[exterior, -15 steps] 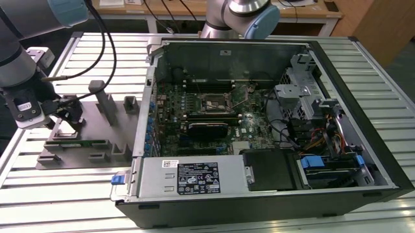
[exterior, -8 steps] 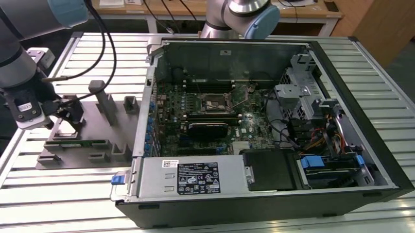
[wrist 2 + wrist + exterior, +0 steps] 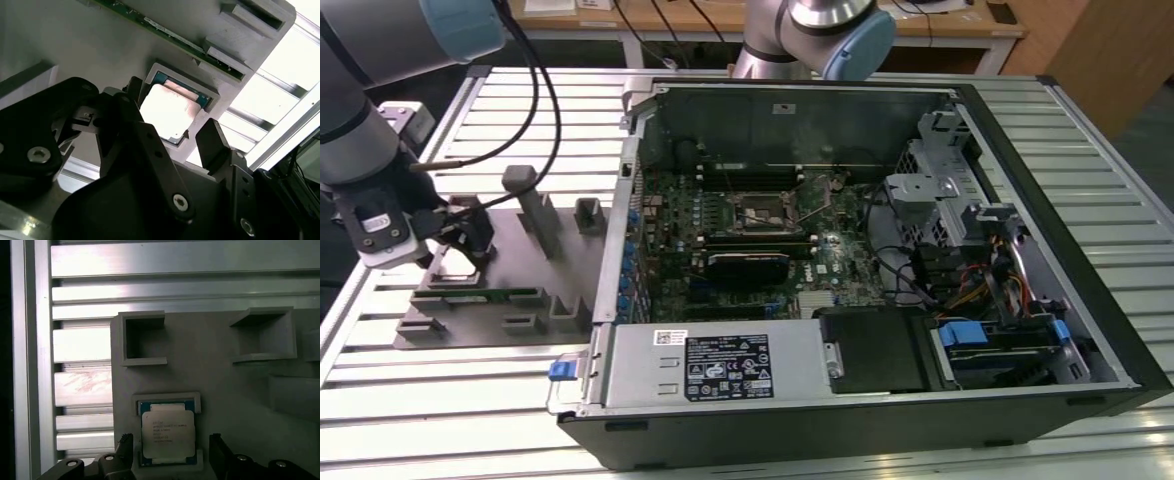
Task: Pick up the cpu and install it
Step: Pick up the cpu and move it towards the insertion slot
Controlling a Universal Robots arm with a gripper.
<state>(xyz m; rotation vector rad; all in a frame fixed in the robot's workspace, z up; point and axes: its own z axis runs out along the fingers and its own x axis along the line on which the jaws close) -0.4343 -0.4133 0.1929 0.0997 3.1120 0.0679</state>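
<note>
One cpu sits in the tray recess, gripper spread astride it.

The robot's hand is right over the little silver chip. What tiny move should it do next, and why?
Probably go down a little and close. The hand is open, with its fingers on either side of the cpu. The cpu lies flat in its pocket in the grey holder and is not gripped yet.
</note>
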